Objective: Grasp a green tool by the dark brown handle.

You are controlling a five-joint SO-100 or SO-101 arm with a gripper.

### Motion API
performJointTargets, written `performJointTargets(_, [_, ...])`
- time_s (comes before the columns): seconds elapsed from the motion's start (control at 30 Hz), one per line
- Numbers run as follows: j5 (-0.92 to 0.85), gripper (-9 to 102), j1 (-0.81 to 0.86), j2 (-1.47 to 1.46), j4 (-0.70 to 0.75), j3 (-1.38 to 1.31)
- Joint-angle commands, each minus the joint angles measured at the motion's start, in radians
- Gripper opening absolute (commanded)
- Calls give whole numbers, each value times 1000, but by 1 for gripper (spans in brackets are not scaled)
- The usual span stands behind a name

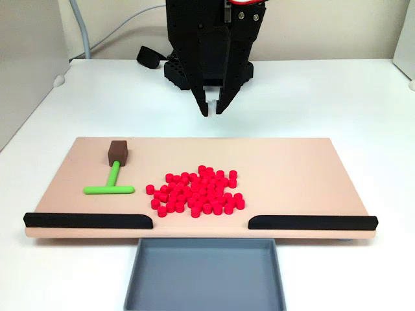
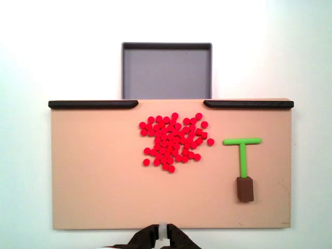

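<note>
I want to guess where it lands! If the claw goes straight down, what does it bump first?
Probably the bare white table, just behind the peach board; depth is unclear. The claw points down.

Bright green tool (image 1: 110, 186) with its dark brown handle (image 1: 118, 153), on a plain peach-tan board (image 1: 292, 168). Vivid red cylinders (image 1: 198, 191), two black bars (image 1: 87, 221), a slate-grey tray (image 1: 204, 275), black end effector (image 1: 212, 107), white worktop (image 1: 337, 91).
</note>
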Motion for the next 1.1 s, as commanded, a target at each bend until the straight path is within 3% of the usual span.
performJointTargets(0.0, [8, 0, -9, 5, 5, -34])
performJointTargets(1.07, [-3, 0, 28, -15, -6, -38])
